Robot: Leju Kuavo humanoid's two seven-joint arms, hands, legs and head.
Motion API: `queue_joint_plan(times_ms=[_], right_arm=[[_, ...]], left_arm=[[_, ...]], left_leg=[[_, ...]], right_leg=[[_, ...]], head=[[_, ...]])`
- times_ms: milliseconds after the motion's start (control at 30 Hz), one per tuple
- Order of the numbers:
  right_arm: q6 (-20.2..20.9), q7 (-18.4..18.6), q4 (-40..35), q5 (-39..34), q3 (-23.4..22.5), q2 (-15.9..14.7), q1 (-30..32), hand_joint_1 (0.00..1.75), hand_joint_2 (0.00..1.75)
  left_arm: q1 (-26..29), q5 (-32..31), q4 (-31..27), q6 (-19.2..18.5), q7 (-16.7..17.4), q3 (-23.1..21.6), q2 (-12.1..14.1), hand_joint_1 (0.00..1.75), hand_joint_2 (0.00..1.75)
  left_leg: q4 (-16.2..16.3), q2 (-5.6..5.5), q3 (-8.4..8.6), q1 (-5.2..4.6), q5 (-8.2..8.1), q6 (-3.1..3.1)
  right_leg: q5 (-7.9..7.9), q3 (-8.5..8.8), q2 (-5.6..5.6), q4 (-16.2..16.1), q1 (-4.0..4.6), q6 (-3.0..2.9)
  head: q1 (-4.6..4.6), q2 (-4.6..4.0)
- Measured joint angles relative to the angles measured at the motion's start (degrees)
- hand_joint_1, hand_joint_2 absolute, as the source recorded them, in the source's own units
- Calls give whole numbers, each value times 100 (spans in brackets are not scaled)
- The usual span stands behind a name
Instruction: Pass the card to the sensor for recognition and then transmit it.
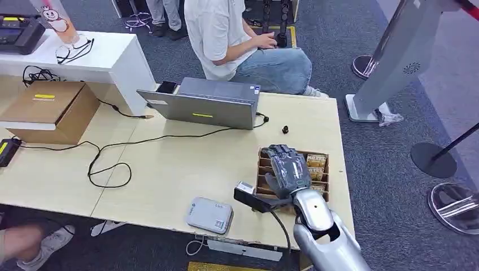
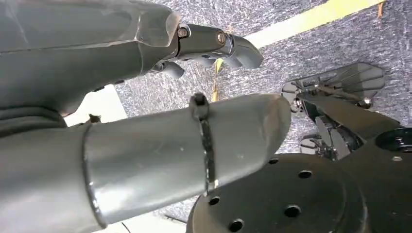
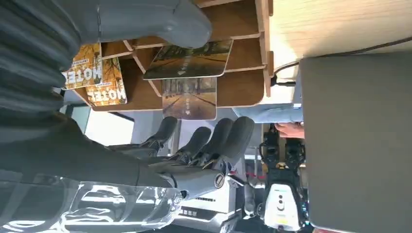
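The right arm [image 1: 327,240] is a smooth silver shell, narrowing to a rounded wrist with a black cable running along it. The right hand [image 1: 288,168] is dark grey with segmented fingers [image 3: 209,138] and a thick grey thumb [image 3: 160,19]. The left hand [image 2: 145,145] has a glossy grey thumb ringed by a black cable tie [image 2: 205,141], and screws at the finger [image 2: 218,43] pivots.

The right arm is extended toward twelve o'clock with the right hand [image 1: 289,168] held palm-down, fingers [image 3: 219,141] apart and empty, while the left hand [image 2: 145,145] is hung low, fingers loosely curled.
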Motion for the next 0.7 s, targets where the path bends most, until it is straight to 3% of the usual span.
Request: queue_joint_plan(times_ms=[133,700], right_arm=[[-24,0,39,15,-50,0,-2,75,175],[-64,50,74,109,-295,-4,18,73,175]], left_arm=[[-14,-7,18,13,-2,42,7,0,0],[-19,-72,18,-55,-2,105,4,0,0]], left_leg=[[0,0,0,0,0,0],[0,1,0,0,0,0]], right_leg=[[0,0,0,0,0,0],[0,-3,1,0,0,0]], head=[[0,0],[0,0]])
